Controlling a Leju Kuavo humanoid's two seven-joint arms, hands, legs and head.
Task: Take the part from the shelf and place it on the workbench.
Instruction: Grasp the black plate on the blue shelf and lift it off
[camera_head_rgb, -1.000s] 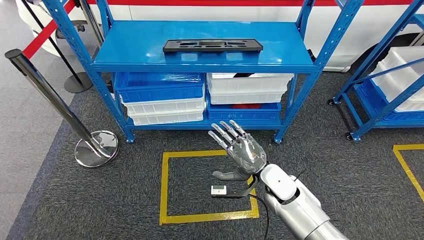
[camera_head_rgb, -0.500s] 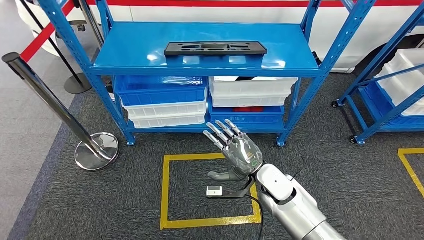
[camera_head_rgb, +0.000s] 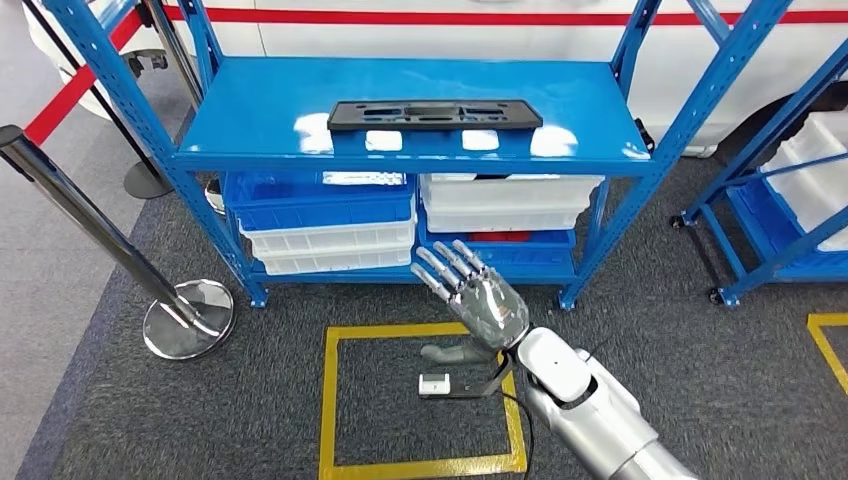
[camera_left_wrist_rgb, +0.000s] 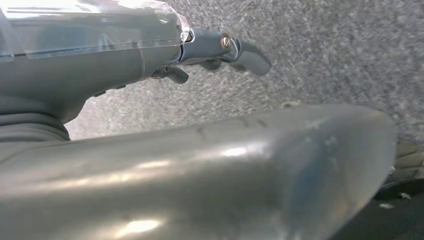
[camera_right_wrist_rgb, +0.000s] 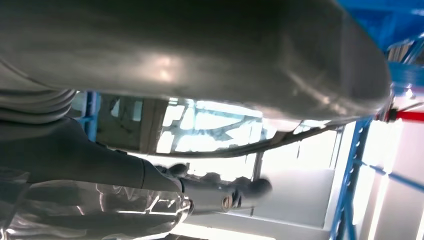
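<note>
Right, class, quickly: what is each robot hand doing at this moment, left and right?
Left hand: open, holding nothing.
Right hand: open, fingers spread, holding nothing.

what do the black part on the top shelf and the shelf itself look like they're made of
The black part looks like moulded plastic: matte, flat, with cut-out slots and no shine, though coated metal can't be ruled out. The shelf looks like painted steel: glossy blue, mirroring ceiling lights on its deck, with perforated angle uprights.
</note>
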